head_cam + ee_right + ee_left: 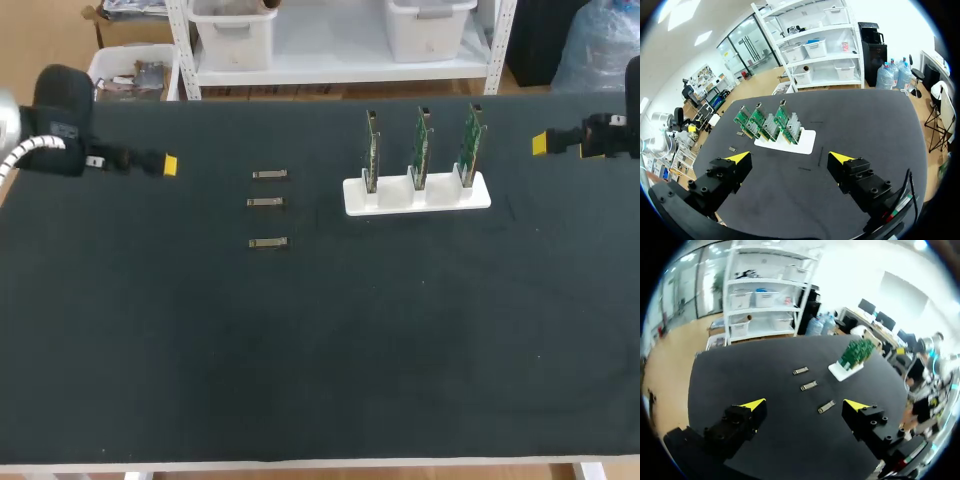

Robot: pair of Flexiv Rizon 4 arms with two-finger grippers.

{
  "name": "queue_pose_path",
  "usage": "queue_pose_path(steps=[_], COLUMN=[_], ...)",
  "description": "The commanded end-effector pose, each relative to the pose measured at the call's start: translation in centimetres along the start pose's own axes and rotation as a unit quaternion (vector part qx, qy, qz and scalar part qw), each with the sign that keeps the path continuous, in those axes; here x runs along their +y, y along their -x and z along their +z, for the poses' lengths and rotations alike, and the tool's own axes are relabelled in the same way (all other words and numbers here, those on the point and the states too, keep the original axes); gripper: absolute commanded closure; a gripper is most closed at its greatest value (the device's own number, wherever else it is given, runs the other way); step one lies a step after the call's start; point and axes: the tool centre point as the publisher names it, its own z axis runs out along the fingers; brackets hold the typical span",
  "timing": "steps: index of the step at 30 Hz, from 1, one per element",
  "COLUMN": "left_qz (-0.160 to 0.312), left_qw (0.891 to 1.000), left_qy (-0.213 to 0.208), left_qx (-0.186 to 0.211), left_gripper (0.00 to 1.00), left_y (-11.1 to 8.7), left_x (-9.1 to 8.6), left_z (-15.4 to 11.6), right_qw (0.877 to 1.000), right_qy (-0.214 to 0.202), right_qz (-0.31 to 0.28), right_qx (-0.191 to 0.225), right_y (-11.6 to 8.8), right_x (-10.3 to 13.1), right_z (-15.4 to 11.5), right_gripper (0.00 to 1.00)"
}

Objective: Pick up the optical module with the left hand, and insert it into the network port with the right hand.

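Bare black matte tabletop [320, 380] fills the foreground of the head view. Further back and left of the middle, three small silver metal optical modules [266, 202] lie flat in a short column, each apart from the next and loose on the cloth.

To their right stands a white plastic holder [395, 198] with three green circuit boards [422, 148] upright in its slots, side by side. Their network ports are too small to make out.

My left gripper [806, 405] hangs over the table's far left, well apart from the modules. Its yellow-tipped fingers [754, 405] are spread wide with nothing between them, and in its wrist view the modules lie ahead with the holder beyond.

My right gripper [789, 158] hangs at the table's far right, near the holder's end but clear of it. It is likewise spread and empty, and the boards stand ahead of it.
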Motion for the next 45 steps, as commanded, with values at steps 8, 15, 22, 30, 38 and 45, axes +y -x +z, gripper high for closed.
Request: queue_pose_path(steps=[8, 15, 22, 30, 38, 45], left_qz=[0.226, 0.336, 0.455, 0.543, 0.595, 0.591], left_qw=[0.971, 0.933, 0.87, 0.802, 0.76, 0.758], left_qy=[0.03, -0.001, -0.02, -0.028, 0.01, 0.001], left_qx=[0.077, 0.13, 0.188, 0.248, 0.26, 0.276], left_gripper=[0.0, 0.0, 0.0, 0.0, 0.0, 0.0], left_y=[3.8, 6.2, 8.0, 8.8, 9.4, 9.5], left_x=[1.8, 2.5, 2.8, 4.0, 6.0, 6.0], left_z=[3.1, 5.0, 6.9, 9.6, 12.9, 15.1], right_qw=[1.0, 1.0, 1.0, 1.0, 1.0, 1.0], right_qy=[0.0, 0.0, 0.0, 0.0, 0.0, 0.0], right_qz=[0.0, 0.0, 0.0, 0.0, 0.0, 0.0], right_qx=[0.0, 0.0, 0.0, 0.0, 0.0, 0.0], right_y=[0.0, 0.0, 0.0, 0.0, 0.0, 0.0], right_x=[0.0, 0.0, 0.0, 0.0, 0.0, 0.0], right_z=[0.0, 0.0, 0.0, 0.0, 0.0, 0.0], right_gripper=[0.0, 0.0, 0.0, 0.0, 0.0, 0.0])
